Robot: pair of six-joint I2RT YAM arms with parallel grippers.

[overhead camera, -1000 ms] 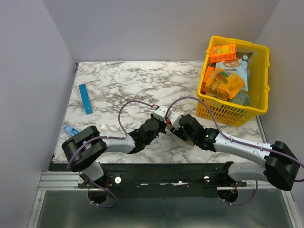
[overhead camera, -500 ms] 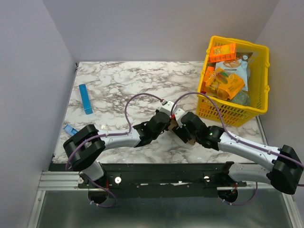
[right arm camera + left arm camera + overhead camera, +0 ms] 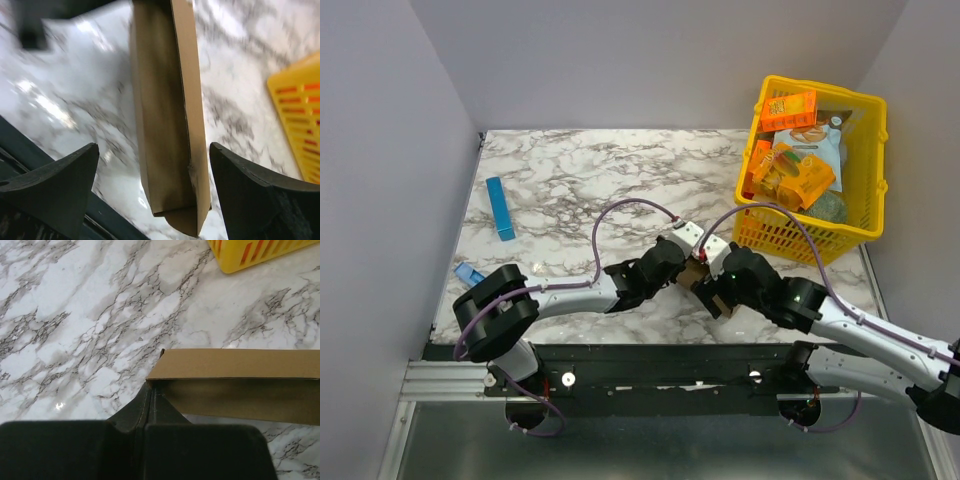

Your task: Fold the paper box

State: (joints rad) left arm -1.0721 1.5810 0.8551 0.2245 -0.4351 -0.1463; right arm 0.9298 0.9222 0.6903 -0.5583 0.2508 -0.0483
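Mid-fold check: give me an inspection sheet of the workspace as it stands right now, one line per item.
Surface: white marble tabletop; nothing spilled seen.
Job's things: paper box, plain brown, a long narrow shape, between the two grippers near the front edge.
Clutter: blue bar at left; small blue item at the left edge; yellow basket of snack packs at right.
Grippers: left gripper shut on a corner of the box; right gripper open, a finger on either side of the box, not touching.
Cables: purple cables arching over both wrists.
Surroundings: grey walls; black base rail.
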